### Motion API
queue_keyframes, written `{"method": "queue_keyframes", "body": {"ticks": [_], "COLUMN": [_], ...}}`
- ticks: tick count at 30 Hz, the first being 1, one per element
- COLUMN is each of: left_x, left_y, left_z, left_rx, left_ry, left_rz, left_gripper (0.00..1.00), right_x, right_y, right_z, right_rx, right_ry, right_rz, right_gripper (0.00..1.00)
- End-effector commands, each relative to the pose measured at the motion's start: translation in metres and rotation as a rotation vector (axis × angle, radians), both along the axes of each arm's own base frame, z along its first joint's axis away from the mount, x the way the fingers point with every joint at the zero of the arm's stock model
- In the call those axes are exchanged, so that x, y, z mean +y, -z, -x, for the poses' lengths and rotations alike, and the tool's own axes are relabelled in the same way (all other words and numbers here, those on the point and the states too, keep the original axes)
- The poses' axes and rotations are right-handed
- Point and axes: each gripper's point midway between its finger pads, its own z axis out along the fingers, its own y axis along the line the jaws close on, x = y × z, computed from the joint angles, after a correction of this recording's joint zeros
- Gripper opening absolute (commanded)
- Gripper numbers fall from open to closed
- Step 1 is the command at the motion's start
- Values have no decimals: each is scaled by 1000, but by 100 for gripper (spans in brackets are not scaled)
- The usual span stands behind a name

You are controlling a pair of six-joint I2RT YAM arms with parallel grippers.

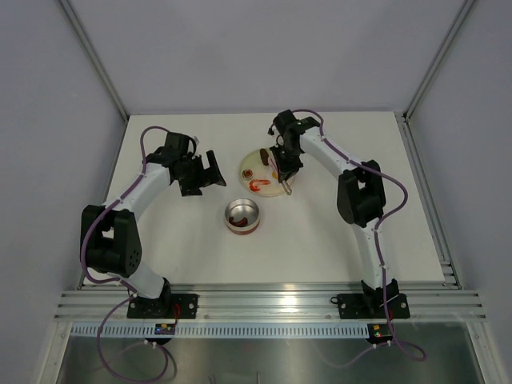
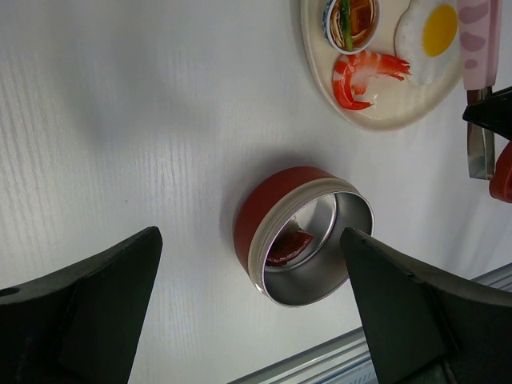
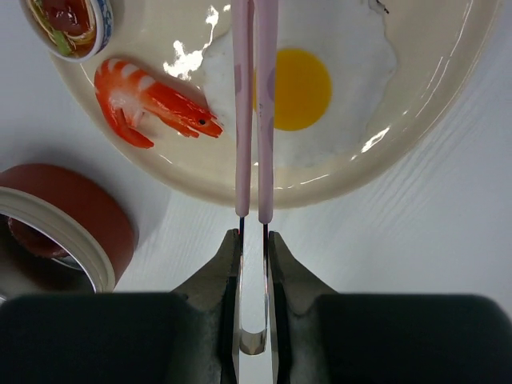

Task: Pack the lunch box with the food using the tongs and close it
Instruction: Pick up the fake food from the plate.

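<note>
The lunch box [image 1: 242,216] is a round metal tin with a red band, standing open on the table, and a dark red food piece [image 2: 290,244] lies inside it. My left gripper [image 2: 250,236] hovers open to the left of and behind the tin [image 2: 308,236], holding nothing. My right gripper [image 3: 254,240] is shut on the joined end of the pale pink tongs [image 3: 254,104]. Their two arms lie close together over the fried egg [image 3: 300,88], and their tips run out of the right wrist view. Beside the egg on the pale plate [image 3: 384,160] lies a red-and-white shrimp [image 3: 148,108].
A small bowl of toy noodles [image 2: 350,22] sits on the plate [image 1: 264,172] at its left side. The plate stands just behind the tin. An aluminium rail [image 1: 264,300] runs along the near table edge, and grey walls close in the table.
</note>
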Motion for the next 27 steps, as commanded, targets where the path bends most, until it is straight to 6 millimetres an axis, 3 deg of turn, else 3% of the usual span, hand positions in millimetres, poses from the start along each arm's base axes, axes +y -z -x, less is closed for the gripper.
{"method": "queue_keyframes", "body": {"ticks": [1, 7, 11, 14, 27], "left_x": [-4, -3, -4, -4, -4], "left_y": [-6, -4, -3, -4, -8], "left_z": [-2, -1, -1, -1, -3], "left_rx": [-30, -25, -24, -27, -30], "left_ry": [18, 20, 17, 19, 18], "left_rz": [15, 9, 16, 15, 13], "left_gripper": [99, 99, 99, 99, 99], "right_x": [-6, -10, -2, 3, 4], "right_y": [-40, -53, -56, -53, -50], "right_z": [0, -2, -1, -1, 4], "right_rx": [-89, -109, -81, -51, -24], "right_ry": [-17, 28, 44, 49, 54], "right_rz": [8, 10, -22, -30, -22], "right_gripper": [0, 1, 16, 23, 35]}}
